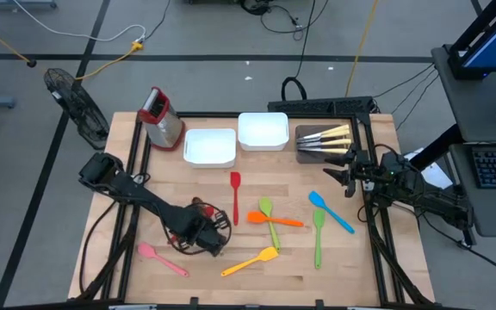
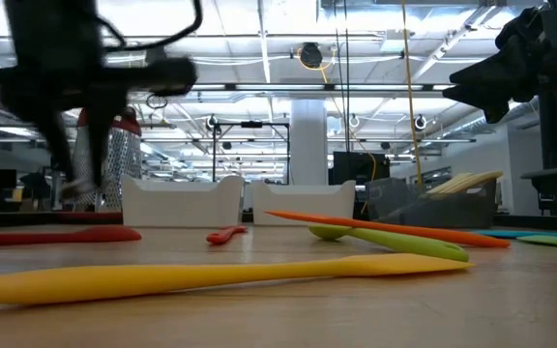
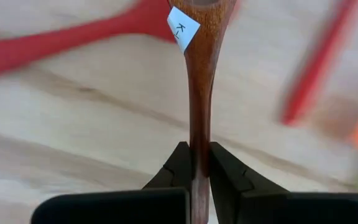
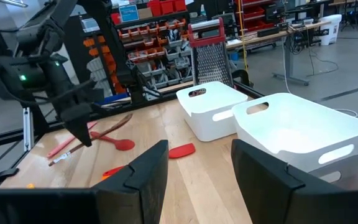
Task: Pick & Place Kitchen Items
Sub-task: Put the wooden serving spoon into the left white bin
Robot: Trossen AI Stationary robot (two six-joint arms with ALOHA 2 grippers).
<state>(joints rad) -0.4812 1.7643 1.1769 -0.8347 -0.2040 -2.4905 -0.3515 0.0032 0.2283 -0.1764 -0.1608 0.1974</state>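
Note:
My left gripper [image 1: 207,234] hovers over the table's near left part, shut on a brown wooden spoon [image 3: 202,74] that carries a white sticker [image 3: 183,28] below its bowl. A red spoon [image 3: 73,40] lies on the table just beyond it. Other utensils lie flat on the wood: a red spatula [image 1: 235,194], an orange one [image 1: 278,220], a green spoon [image 1: 269,217], another green one [image 1: 319,237], a blue one [image 1: 331,213], a yellow one [image 1: 250,263] and a pink one [image 1: 162,258]. My right gripper [image 4: 197,168] waits open and level at the table's right side. My left gripper pinches the brown spoon's handle [image 3: 199,134] between its two fingers, well back from the bowl. The fingers come from above, pointing steeply down, and lie across the handle. The spoon reaches out beyond the fingers, bowl end away from them; whether that end touches the table I cannot tell.
Two white trays [image 1: 209,146] [image 1: 263,131] and a dark tray [image 1: 304,155] of pale-handled knives [image 1: 325,138] stand along the far edge. A red-topped metal grater [image 1: 164,119] stands at the far left. Bare wood lies between the pink and yellow spatulas.

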